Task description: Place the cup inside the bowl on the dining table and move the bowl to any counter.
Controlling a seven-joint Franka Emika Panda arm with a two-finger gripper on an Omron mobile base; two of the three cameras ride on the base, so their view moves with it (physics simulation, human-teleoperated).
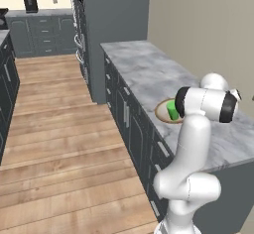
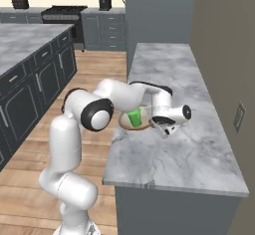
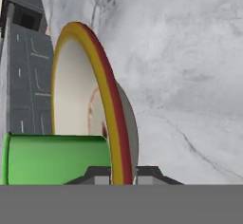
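You have the small bright green tumbler cup [image 1: 172,110] standing inside the wide shallow tan-rimmed bowl [image 2: 143,118], which is held tilted just above the long grey marble counter [image 1: 144,69], near its front edge. Your two-finger gripper [image 3: 122,174] has its jaws clamped on the bowl's rim.

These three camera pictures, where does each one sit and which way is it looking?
Left base view: behind the arm's left, looking forward down the counter; the white arm rises lower right.
Right base view: behind its right; the arm reaches from lower left, tool by the bowl.
Hand view: on the hand, rolled sideways, tool astride the bowl's rim.
Both base views share counter, bowl and cup.
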